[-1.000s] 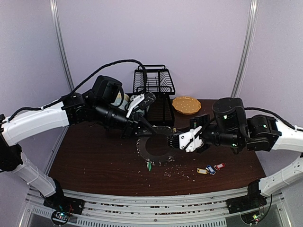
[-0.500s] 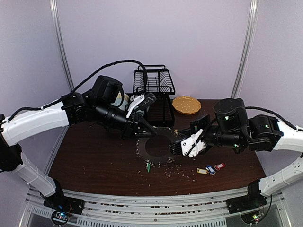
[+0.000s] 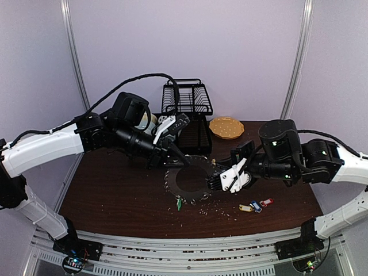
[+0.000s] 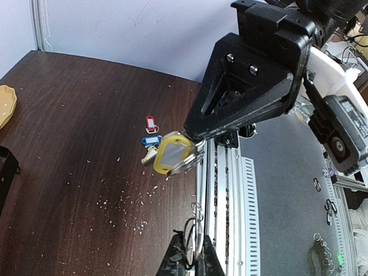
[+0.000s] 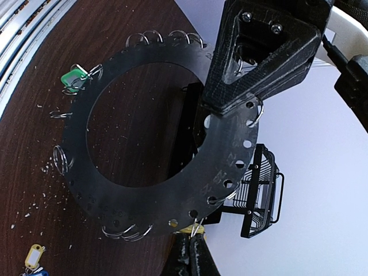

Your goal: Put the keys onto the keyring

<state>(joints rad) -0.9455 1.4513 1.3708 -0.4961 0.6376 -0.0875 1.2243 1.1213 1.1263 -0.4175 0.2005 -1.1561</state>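
Observation:
The keyring (image 3: pixel 174 185) is a dark flat disc with a wide hole and wire split rings round its edge, held tilted above the table. It fills the right wrist view (image 5: pixel 224 149). My left gripper (image 3: pixel 175 156) is shut on its far rim; in the left wrist view the fingertips (image 4: pixel 192 260) pinch the thin edge beside a split ring. My right gripper (image 3: pixel 214 179) is shut on a yellow-tagged key (image 4: pixel 172 153) at the disc's right rim, pressed to a split ring (image 5: pixel 195 229). A green-tagged key (image 3: pixel 180 202) hangs from the disc's near edge. Yellow (image 3: pixel 245 208), blue (image 3: pixel 255 206) and red (image 3: pixel 266 202) keys lie on the table.
A black wire dish rack (image 3: pixel 187 100) stands at the back behind the arms, with an orange scalloped plate (image 3: pixel 226 127) to its right. Pale crumbs (image 3: pixel 215 210) are scattered over the dark wooden table (image 3: pixel 115 195), mostly near the front.
My right gripper with its yellow key has shifted slightly down and toward the near edge along the disc's rim. The left arm has stayed put.

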